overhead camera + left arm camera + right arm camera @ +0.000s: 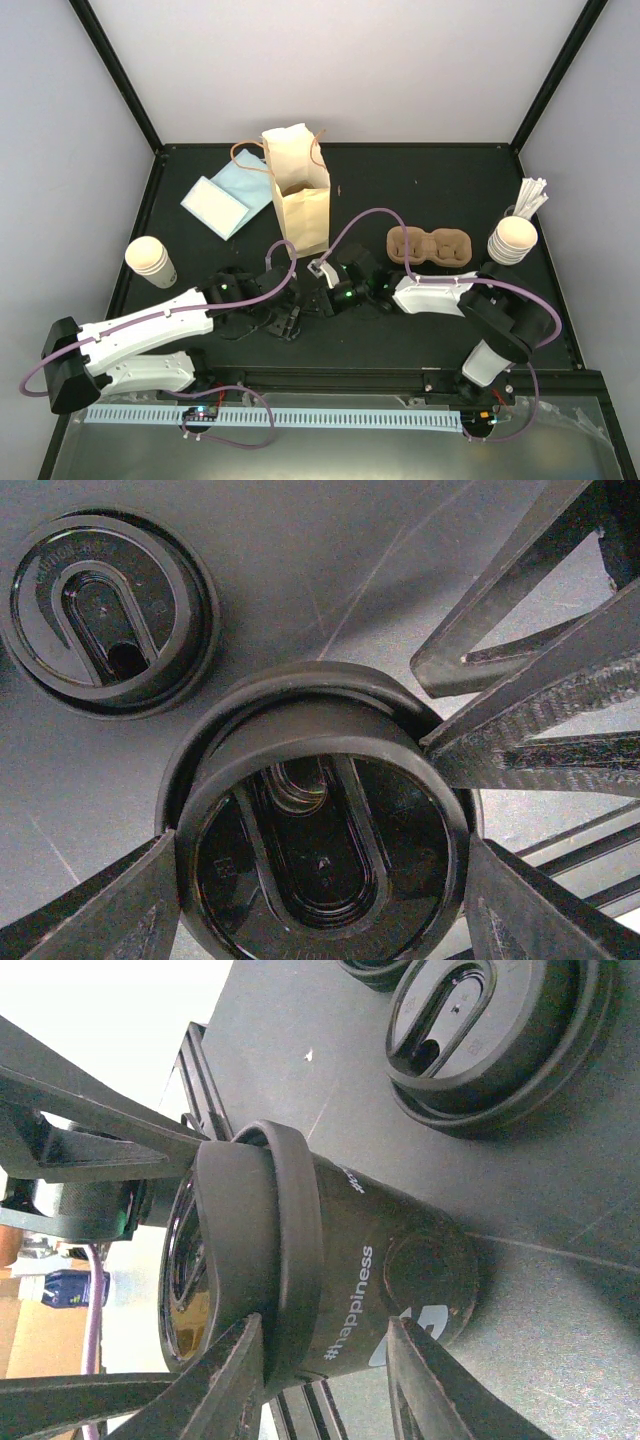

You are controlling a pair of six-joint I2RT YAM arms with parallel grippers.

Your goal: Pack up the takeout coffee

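The takeout coffee (150, 260), a cream-beige paper cup with a pale top, stands alone at the table's left, apart from both arms. At the middle, both grippers meet at a black cup (370, 1270) printed "#happiness" and capped with a black lid (320, 840). My left gripper (320, 885) is shut across the lid's rim from above, one finger on each side. My right gripper (325, 1325) is part shut beside the cup's body below the lid. The cup's printed side shows in the right wrist view, and the cup stands upright. In the top view the left gripper (285, 315) and right gripper (322, 290) hide it.
A spare black lid (105, 610) lies on the table beside the held cup, also seen as the lid (490, 1040). An open paper bag (298, 195) stands behind the grippers. A brown two-cup carrier (430, 245), a cup stack with sticks (512, 238) and napkins (220, 203) are around.
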